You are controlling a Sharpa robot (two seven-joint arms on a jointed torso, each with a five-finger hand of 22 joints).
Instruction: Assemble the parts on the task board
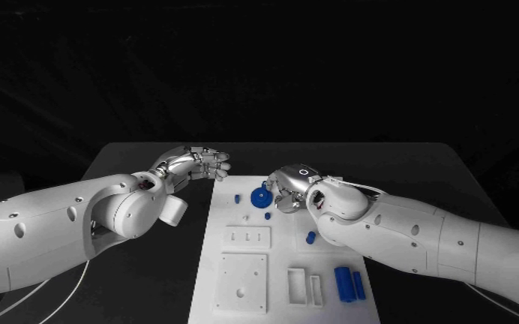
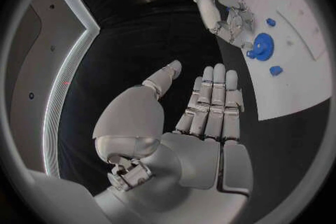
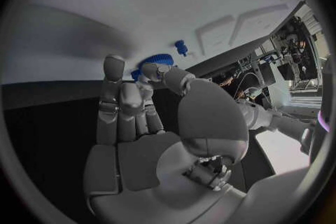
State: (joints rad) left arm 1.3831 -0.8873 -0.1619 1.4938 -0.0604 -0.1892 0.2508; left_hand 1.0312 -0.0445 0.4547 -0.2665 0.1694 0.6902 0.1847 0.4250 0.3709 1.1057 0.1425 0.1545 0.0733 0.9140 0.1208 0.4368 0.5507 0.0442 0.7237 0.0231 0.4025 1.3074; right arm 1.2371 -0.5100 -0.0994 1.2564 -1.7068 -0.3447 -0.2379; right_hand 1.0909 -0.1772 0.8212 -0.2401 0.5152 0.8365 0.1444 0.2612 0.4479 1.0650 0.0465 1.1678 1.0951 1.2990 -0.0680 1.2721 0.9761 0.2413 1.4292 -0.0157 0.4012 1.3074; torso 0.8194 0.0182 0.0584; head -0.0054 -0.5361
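Note:
The white task board (image 1: 247,264) lies in the middle of the black table. A blue gear (image 1: 259,197) lies flat near its far end, with a small blue peg (image 1: 237,199) to its left. My right hand (image 1: 290,187) is right beside the gear (image 3: 157,60), thumb and fingertips at its rim; whether they grip it is unclear. The left wrist view shows these fingers (image 2: 238,33) against the gear (image 2: 262,46). My left hand (image 1: 197,163) hovers off the board's far left corner, its fingers (image 2: 213,101) nearly straight and close together, holding nothing.
More blue parts lie on the board: a small one (image 1: 268,215) just in front of the gear, another (image 1: 310,238) by my right forearm, and two cylinders (image 1: 349,283) near the front right. Raised white blocks (image 1: 247,237) and slotted fixtures (image 1: 303,286) stand on the board's near half.

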